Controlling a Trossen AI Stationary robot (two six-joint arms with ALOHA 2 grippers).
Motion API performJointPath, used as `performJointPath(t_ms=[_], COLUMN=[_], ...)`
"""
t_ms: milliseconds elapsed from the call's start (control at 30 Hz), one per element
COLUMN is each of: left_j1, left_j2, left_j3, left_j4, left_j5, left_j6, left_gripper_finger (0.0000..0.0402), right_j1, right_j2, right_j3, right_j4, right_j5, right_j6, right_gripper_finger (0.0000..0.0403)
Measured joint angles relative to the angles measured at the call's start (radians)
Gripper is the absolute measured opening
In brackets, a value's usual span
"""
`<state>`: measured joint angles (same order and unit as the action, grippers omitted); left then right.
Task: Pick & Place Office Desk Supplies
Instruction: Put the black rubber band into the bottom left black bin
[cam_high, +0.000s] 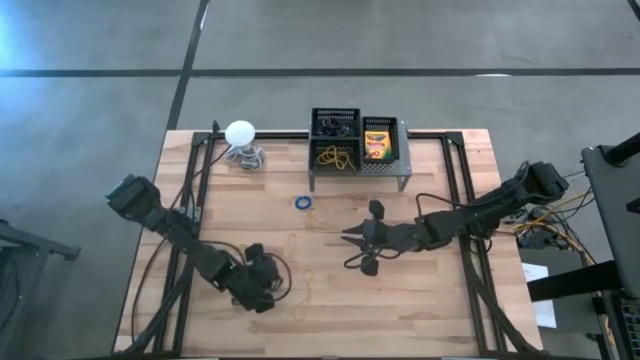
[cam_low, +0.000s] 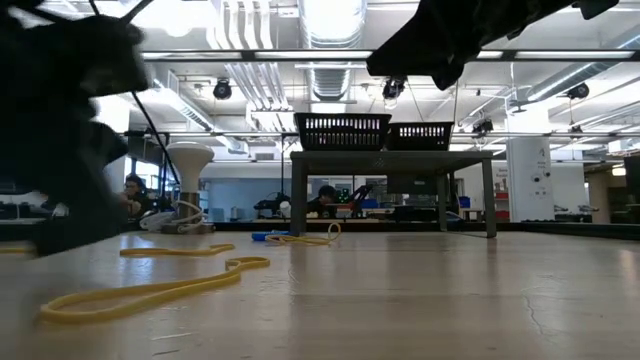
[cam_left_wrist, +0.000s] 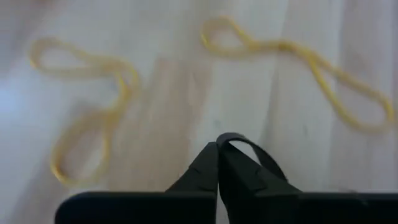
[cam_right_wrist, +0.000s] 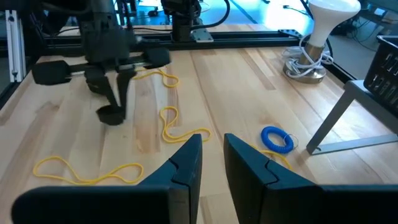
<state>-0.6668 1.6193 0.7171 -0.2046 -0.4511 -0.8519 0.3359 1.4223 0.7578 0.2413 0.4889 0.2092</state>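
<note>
Two grippers on record. Left gripper (cam_left_wrist: 217, 163): low at the near-left of the table (cam_high: 430, 300), fingers pressed together pinching a black rubber band (cam_left_wrist: 256, 149), with yellow rubber bands (cam_left_wrist: 93, 118) lying just beyond it. Right gripper (cam_right_wrist: 211, 155): mid-table, jaws narrowly parted, empty, near the blue rubber band (cam_right_wrist: 277, 139).

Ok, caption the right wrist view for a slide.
Left claw shut above yellow rubber bands; right claw waits near the blue band.

Bins (cam_high: 347, 139) on the stand (cam_high: 400, 166) — rubber bands (cam_high: 305, 245) before it.
</note>
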Motion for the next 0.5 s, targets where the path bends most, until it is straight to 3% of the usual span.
performJointPath(t_ms=[167,267,400,500], left_j1=[0.105,0.180,0.263,0.303], left_j2=[0.000,0.000,0.000,0.000], left_j3=[0.077,0.127,0.160,0.177], left_j4=[0.009,0.073,0.231,0.342], left_j5=[-0.091,-0.096,-0.100,-0.100], left_j6=[0.144,0.299,0.500,0.610], left_gripper_finger=[0.0004,0.0004,0.0003,0.0002], right_j1=[0.000,-0.013,-0.031,-0.037], right_j2=[0.002,0.003,0.003,0.003], right_j3=[-0.006,-0.009,-0.012,-0.024], right_j4=[0.000,0.002,0.003,0.015], right_j5=[-0.010,-0.098,-0.214,-0.224], right_j6=[0.013,0.031,0.071,0.079], right_gripper_finger=[0.0063,0.0068,0.0097,0.0131])
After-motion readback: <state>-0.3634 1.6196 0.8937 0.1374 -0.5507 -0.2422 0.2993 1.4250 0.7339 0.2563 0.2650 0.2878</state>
